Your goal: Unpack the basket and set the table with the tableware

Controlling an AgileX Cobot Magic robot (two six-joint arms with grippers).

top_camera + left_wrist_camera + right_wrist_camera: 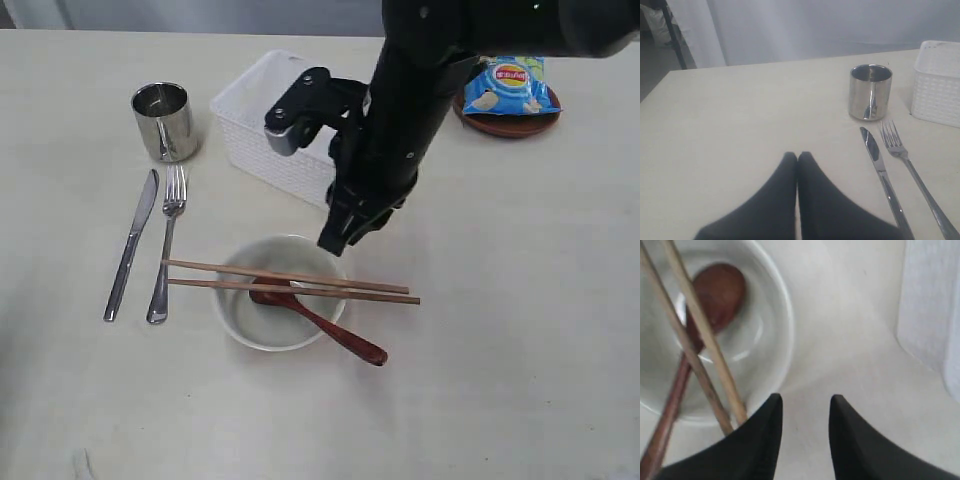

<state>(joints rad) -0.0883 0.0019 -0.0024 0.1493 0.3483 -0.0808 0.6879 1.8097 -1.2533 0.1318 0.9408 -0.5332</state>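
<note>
Now the right gripper point(805, 402) hovers just beside the bowl point(238, 318), jaws apart and empty. Chopsticks point(350, 288) rest across the bowl and the spoon point(345, 340) leans inside, I think as a finished setting. The left gripper point(797, 157) is closed.

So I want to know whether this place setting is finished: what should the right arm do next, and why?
Probably carry the right gripper left, past the bowl, to over the fork and knife. Its jaws stand open with nothing between them, just outside the bowl. The chopsticks lie across the bowl and the spoon rests in it, so nothing there seems left to place.
</note>
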